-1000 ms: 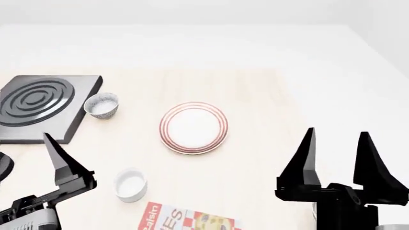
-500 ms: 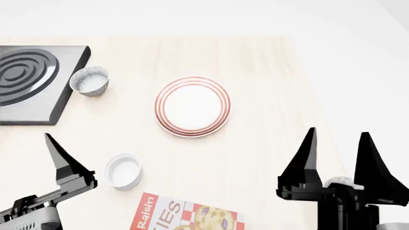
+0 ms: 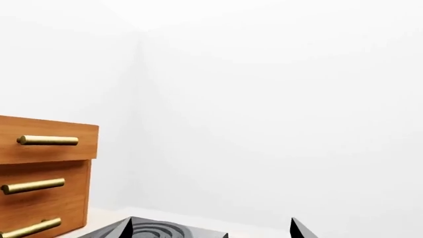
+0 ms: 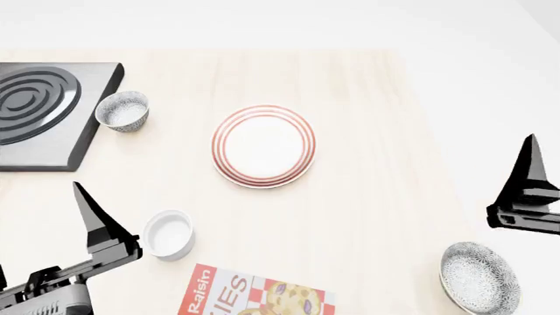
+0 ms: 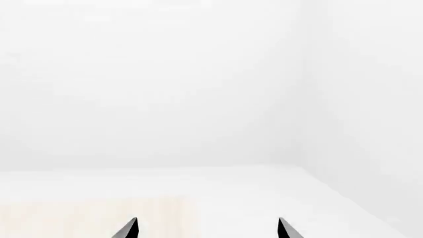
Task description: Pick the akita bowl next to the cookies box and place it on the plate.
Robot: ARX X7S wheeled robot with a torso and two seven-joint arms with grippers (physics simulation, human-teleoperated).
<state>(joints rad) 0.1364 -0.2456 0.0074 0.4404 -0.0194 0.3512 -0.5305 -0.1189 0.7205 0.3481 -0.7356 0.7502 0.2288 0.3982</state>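
Head view shows the akita bowl (image 4: 479, 277) at the near right corner of the pale wood-grain surface (image 4: 368, 131), upright, round, its outside and inside covered in a fine grey-and-white speckle. It stands apart from the cookies box (image 4: 254, 294), a flat red rectangle with white lettering and a cookie picture, which lies along the near edge and is partly cut off by the frame. Nothing touches the bowl.

The plate (image 4: 262, 146) sits near the middle of the surface, a flat white disc with thin red rings round its rim, bare on top and well apart from the bowl. Between plate and box, toward the left, stands a small plain white cup (image 4: 168, 234), smooth and thick-walled. A second speckled bowl (image 4: 122, 111) rests at the far left, just beside a dark grey square burner slab (image 4: 48, 108) with raised concentric rings.

The right end effector (image 4: 528, 197) hangs above and just beyond the bowl at the frame's right edge; only one black pointed finger shows there, but the right wrist view shows two finger tips spread wide with nothing between them. The left end effector (image 4: 98, 226) hovers near the cup, one tapered black finger visible; it is released, its two finger tips spread wide with nothing between them in the left wrist view. The left wrist view shows a wooden drawer chest (image 3: 43, 173) with brass bar handles.
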